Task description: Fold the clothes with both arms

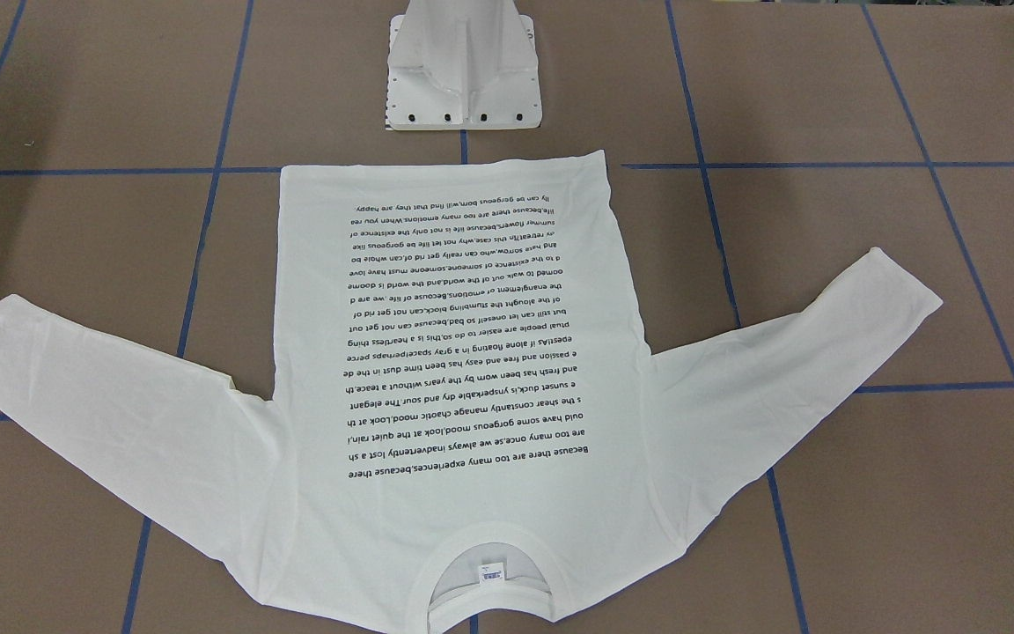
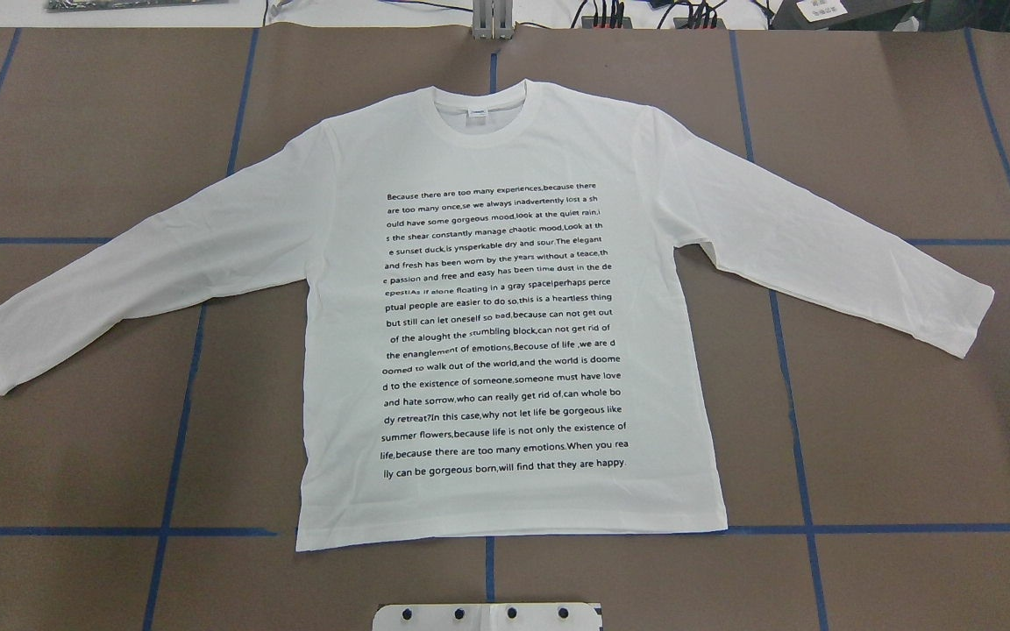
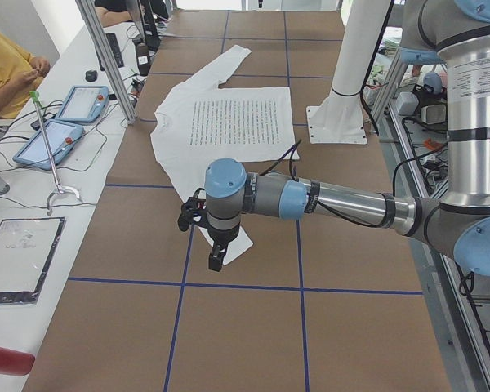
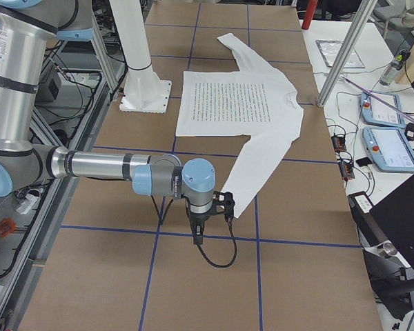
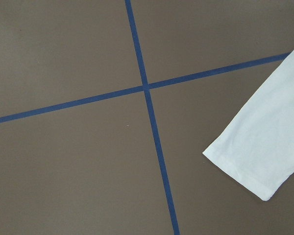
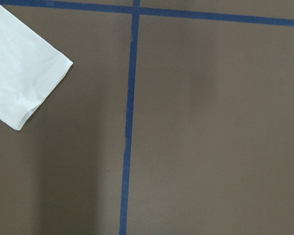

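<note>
We see the shirt (image 2: 505,499) flat on the desk (image 2: 908,438); we cannot tell if the left pincer (image 3: 216,260) or the right pincer (image 4: 196,236) is clenched.

Items counted. White long-sleeved T-shirt (image 2: 505,307): one, with two sleeves and one block of printed text (image 2: 505,368). Robot arms: two, namely left arm (image 3: 343,202) and right arm (image 4: 96,165). White pedestal base (image 1: 463,79): one. Control tablets (image 4: 380,108): two. Taped surface (image 2: 908,438): one. Person in yellow (image 3: 4,69): one.
</note>
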Tool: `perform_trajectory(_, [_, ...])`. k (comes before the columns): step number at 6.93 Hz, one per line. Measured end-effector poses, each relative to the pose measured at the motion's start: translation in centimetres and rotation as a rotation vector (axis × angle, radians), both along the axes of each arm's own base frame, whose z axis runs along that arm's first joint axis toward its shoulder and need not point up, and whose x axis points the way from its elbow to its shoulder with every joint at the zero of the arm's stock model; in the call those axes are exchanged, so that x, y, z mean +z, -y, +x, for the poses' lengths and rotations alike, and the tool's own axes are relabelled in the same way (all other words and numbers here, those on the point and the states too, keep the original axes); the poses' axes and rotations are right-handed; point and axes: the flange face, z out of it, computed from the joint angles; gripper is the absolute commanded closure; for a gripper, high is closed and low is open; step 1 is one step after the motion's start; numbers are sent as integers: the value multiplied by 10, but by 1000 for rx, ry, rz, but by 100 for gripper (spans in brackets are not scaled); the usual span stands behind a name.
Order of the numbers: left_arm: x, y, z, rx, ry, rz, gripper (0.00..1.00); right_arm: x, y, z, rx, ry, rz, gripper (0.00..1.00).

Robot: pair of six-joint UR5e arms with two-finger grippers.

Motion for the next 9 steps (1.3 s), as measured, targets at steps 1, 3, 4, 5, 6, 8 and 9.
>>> perform_trajectory(1, [-2,0,0,0,0,4,0,-1,1,0,2,0,0,0])
perform_trajectory(3, [-26,0,0,1,-1,56,0,-16,9,0,4,0,33,0])
perform_trajectory(4, [-50,0,0,-1,0,108,0,-37,22,0,5,-2,81,0])
perform_trajectory(5, [-71,3,0,-4,2,159,0,-63,41,0,6,-5,142,0])
perform_trajectory(6, [-85,7,-1,-6,2,193,0,-77,54,0,10,-1,183,0])
perform_trajectory(8, [-92,9,-1,-7,-1,212,0,-77,54,-4,26,57,199,0])
perform_trajectory(9, [-93,9,-1,-7,-4,213,0,-70,49,-9,69,79,190,0])
